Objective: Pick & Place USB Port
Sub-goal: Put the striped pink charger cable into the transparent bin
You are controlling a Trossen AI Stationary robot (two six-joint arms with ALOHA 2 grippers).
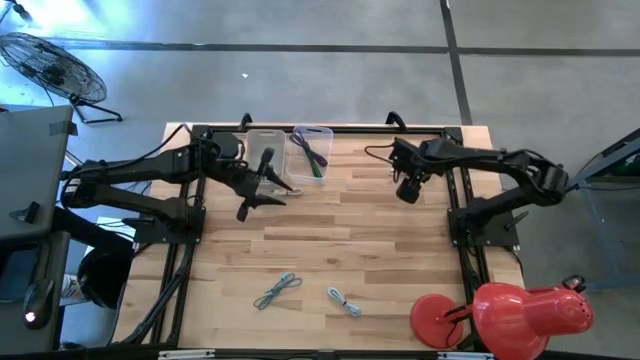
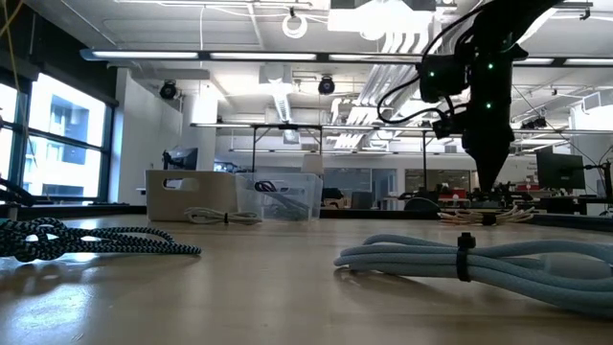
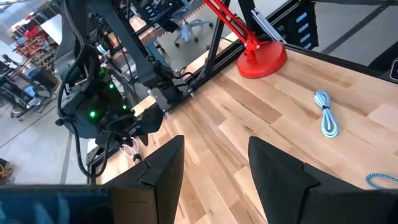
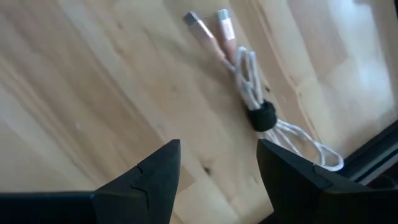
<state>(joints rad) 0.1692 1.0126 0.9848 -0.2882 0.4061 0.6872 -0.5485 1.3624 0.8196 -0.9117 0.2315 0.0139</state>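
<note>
High view: nearest the front edge of the wooden table (image 1: 400, 250) lie two bundled cables, a teal-and-grey braided cable (image 1: 277, 291) and, just to its right, a pale blue cable (image 1: 344, 301), the two apart from each other. A red lamp (image 1: 500, 312) stands at the front right corner. The low view confirms both bundles flat on the table, the pale blue one cinched with a dark tie.

Further back, the left gripper (image 1: 262, 190) hovers over the table just in front of two clear bins. Its fingers (image 3: 163, 177) stand well apart in the left wrist view and hold nothing. The right gripper (image 1: 407, 190) hangs at a similar depth on the right side, pointing down; its fingers (image 4: 152, 177) are likewise spread wide and empty in the right wrist view.

Directly beneath the right gripper lies a white USB cable (image 4: 249, 93) (coiled, bound by a black tie, with two pinkish metal plugs fanned out at one end). It rests flat on the table near the dark right-side rail, touching neither finger.

At the rear edge, the left clear bin (image 1: 262, 148) shows no contents I can make out; the right clear bin (image 1: 312, 152) holds a purple-and-green cable.
</note>
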